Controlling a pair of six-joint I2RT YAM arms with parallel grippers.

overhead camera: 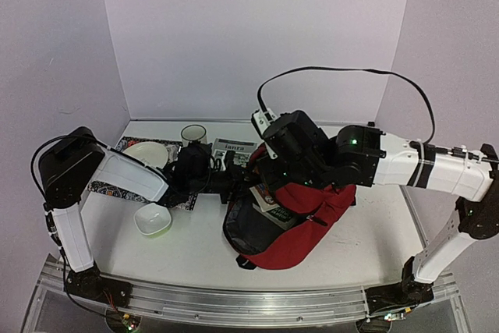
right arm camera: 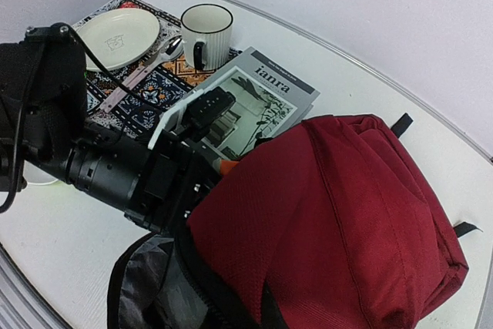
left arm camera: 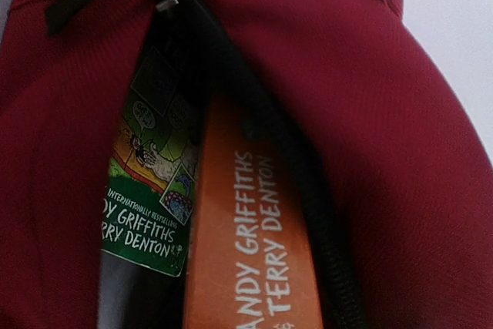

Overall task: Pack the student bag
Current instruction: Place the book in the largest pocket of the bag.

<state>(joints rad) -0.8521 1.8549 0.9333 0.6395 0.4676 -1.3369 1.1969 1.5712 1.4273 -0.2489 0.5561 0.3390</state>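
The dark red soft fabric backpack with black straps and zipper, the student bag [overhead camera: 300,220], lies on its side at the middle of the white tabletop [overhead camera: 374,247], its mouth turned toward the left arm. Being limp, it is likely to slide or fold if pushed, because nothing visibly pins it. The right arm [overhead camera: 390,157] hangs over its upper end, its claw hidden beneath its own wrist and closed tight, on what I cannot tell. The left claw [right arm camera: 218,169] sits at the mouth, narrowed on the orange paperback with pale lettering on its spine [left arm camera: 246,252]. That book lies just beside a green-covered comic paperback [left arm camera: 150,206] already inside. A further push could jam one against the other or catch a corner on the black zipper [left arm camera: 308,190] along the opening. Letting go too soon might let the orange one slip back out. The grey magazine [right arm camera: 258,98] lies beside the bag, partly under the left wrist, and could be dragged as that arm withdraws. The patterned placemat [right arm camera: 146,102], cream plate [right arm camera: 117,36], ribbed white mug [right arm camera: 206,32] and small white bowl [overhead camera: 153,220] sit near the left arm's elbow, where a wide swing could knock them.
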